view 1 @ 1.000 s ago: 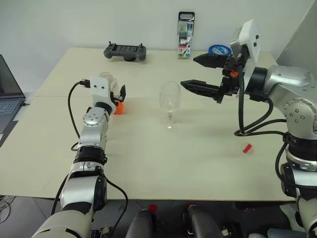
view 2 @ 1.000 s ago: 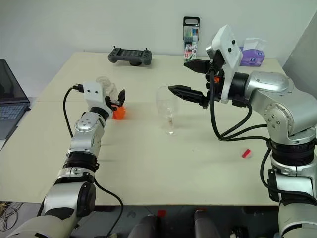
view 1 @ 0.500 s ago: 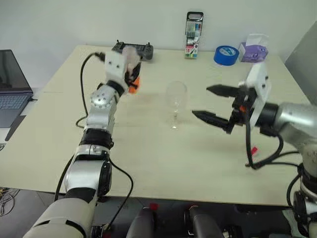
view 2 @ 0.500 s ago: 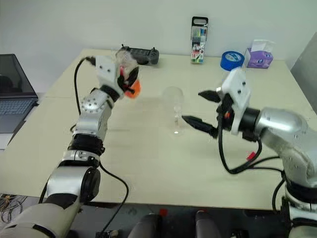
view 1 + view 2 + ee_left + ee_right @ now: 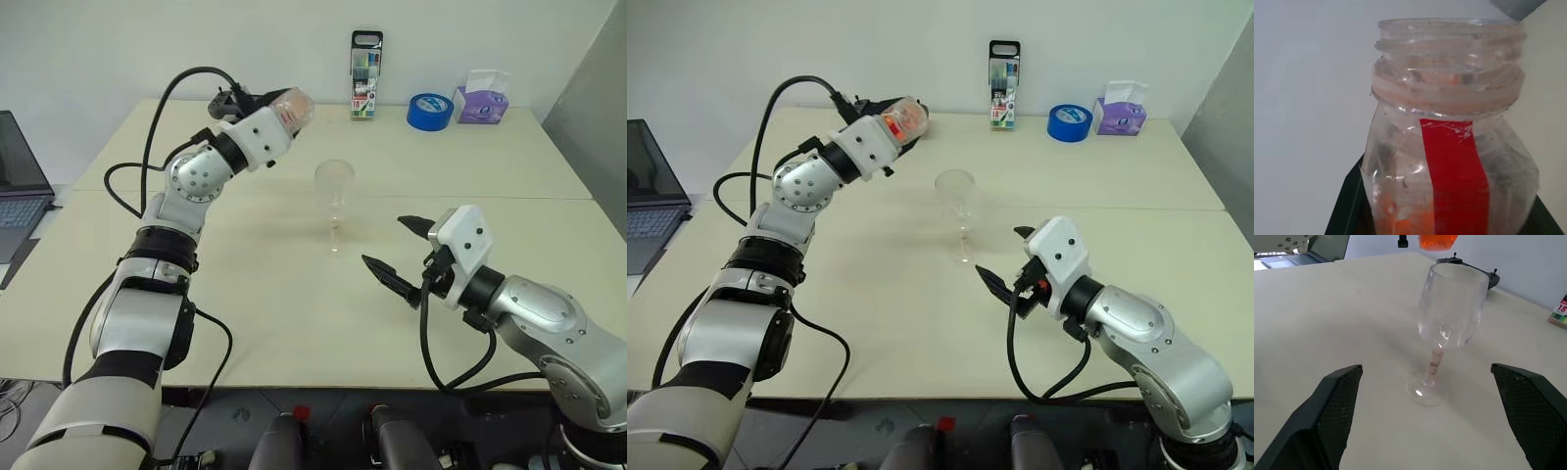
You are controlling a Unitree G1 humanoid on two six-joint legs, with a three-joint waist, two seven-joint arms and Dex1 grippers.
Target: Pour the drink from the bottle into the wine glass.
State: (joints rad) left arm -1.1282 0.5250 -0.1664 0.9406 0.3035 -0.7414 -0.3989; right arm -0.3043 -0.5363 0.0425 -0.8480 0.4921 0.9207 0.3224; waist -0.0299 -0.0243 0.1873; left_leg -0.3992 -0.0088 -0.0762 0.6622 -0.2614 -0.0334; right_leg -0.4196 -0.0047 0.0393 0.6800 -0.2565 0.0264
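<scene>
Your left fingers (image 5: 884, 125) grip the bottle (image 5: 905, 118), its open mouth aimed toward the wine glass (image 5: 957, 199) lying lower right; right fingers (image 5: 1003, 262) gape wide, empty.

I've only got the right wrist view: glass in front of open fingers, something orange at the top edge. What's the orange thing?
Observer: The drink in the bottle, held up by the left gripper, which is shut on it.
Operator: Cap on?
Observer: Off. The left wrist view shows the bare threaded neck, open.
Operator: Is it over the wine glass yet?
Observer: No. The head views put it above the table, left of and behind the wine glass, which looks empty.
Operator: Where's my right gripper relative to the glass?
Observer: The right gripper hangs open, nearer the robot and to its right, touching nothing.
</scene>
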